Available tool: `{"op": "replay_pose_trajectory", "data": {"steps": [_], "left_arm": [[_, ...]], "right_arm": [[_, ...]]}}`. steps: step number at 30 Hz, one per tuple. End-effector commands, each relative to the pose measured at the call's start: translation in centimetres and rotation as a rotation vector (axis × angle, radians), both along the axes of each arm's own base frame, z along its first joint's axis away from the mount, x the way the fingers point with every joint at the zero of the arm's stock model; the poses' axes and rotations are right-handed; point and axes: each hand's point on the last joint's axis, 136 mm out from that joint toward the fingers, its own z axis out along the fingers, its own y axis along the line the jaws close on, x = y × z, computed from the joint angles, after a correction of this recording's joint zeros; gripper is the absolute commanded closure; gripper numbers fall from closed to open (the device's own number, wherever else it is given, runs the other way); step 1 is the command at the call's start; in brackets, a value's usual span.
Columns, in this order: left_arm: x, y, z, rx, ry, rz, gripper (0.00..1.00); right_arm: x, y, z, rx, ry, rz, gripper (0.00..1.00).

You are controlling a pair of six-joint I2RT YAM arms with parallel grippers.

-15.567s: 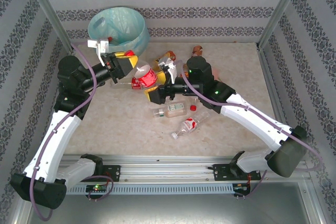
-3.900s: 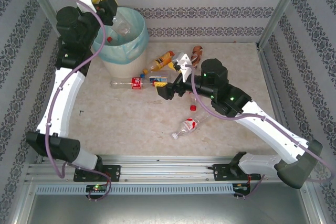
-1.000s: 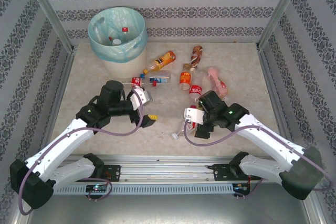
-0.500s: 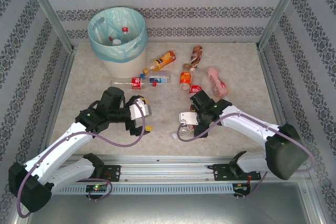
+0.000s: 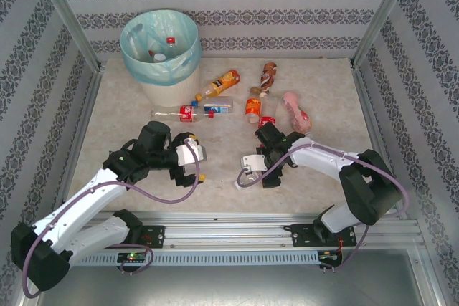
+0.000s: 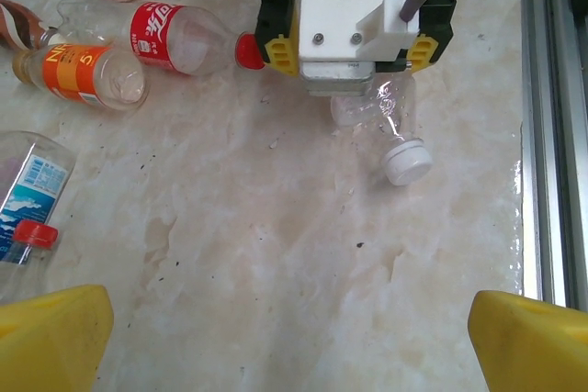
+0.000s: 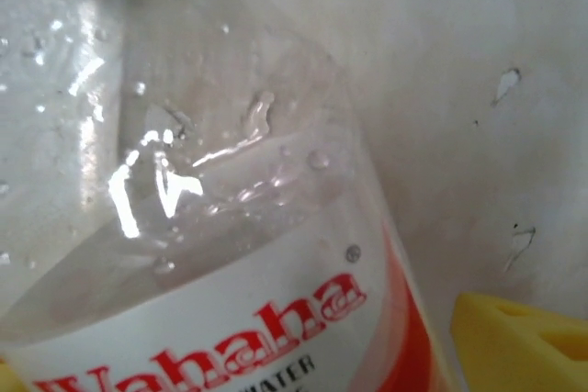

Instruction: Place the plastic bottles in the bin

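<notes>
Cream bin (image 5: 163, 91), top view: stands in the far left corner of the table (image 5: 129, 134). Its teal liner is open upward and red- and white-capped bottles (image 5: 170, 40) lie inside.
Edges: patterned walls (image 5: 29, 105) close three sides. A metal rail (image 5: 237, 228) runs along the edge across the table from the bin.
Open room: bare marble reaches from the bin's foot to the left arm (image 5: 93, 191), and lies again along the wall opposite the bin.
Loose bottles: an orange bottle (image 5: 221, 82) lies just right of the bin and a long red-labelled bottle (image 5: 179, 112) lies crosswise at its foot. A brown bottle (image 5: 269, 75) and a pink bottle (image 5: 294, 111) lie farther right.
Clear bottle (image 5: 239, 184): well apart from the bin, near the rail. Its long axis is diagonal, cap end toward the rail.
Right gripper (image 5: 267, 171): over that bottle's body.
Left gripper (image 5: 199, 160): between the bin and the clear bottle, facing the right gripper.
Left wrist view adds: the white cap (image 6: 407, 161) and neck stick out from under the right gripper (image 6: 353, 66), whose jaws stand spread astride the body.
Left claw: yellow fingertips (image 6: 55, 332) sit far apart, wide open, with bare marble between.
Neighbour: a short red-labelled bottle (image 6: 184, 39) lies on its side, its cap just beside the right gripper.
Right wrist view adds: red "Wahaha" lettering on the white label (image 7: 211, 346) and droplets on the bottle wall.
Right claw: one yellow pad (image 7: 524, 346) stands just beside the label with a thin strip of table between, so it is not clamped there.
</notes>
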Motion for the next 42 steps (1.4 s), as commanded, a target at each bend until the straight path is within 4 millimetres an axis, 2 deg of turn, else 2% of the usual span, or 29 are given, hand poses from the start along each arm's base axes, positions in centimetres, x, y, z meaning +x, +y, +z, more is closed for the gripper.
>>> {"op": "replay_pose_trajectory", "data": {"steps": [1,8,12,16,17,22,27,31,38,42], "left_arm": [[-0.6,0.1,-0.6,0.025,-0.017,-0.022,0.00],[-0.4,0.5,-0.6,0.041,-0.049,-0.010,0.00],[0.4,0.6,1.0,0.007,-0.113,0.025,0.00],[1.2,0.2,4.3,-0.112,-0.178,0.082,0.00],[1.3,0.1,5.5,-0.156,-0.184,0.101,0.00],[1.4,-0.4,11.6,-0.367,-0.192,0.163,0.00],[2.3,0.3,17.0,-0.535,-0.210,0.268,0.00],[2.6,0.4,20.1,-0.642,-0.218,0.299,0.00],[0.5,-2.1,21.8,-0.721,-0.109,0.110,0.00],[-0.3,-3.0,22.6,-0.764,-0.062,0.043,0.01]], "right_arm": [[0.1,1.0,0.7,0.052,0.016,0.025,0.18],[0.0,1.2,1.7,0.068,0.026,0.019,0.33],[-0.2,1.4,3.0,0.080,0.050,-0.016,0.37],[-0.2,1.4,4.2,0.110,0.024,-0.040,0.40],[-0.3,1.5,4.7,0.125,0.024,-0.049,0.43],[-0.1,2.2,7.7,0.238,-0.007,-0.139,0.43],[0.1,3.5,12.5,0.463,-0.084,-0.218,0.43],[0.3,4.2,16.8,0.646,-0.138,-0.278,0.42],[0.2,6.1,25.2,0.964,-0.112,-0.348,0.44],[-0.3,7.2,29.0,1.102,-0.062,-0.320,0.45]]}}
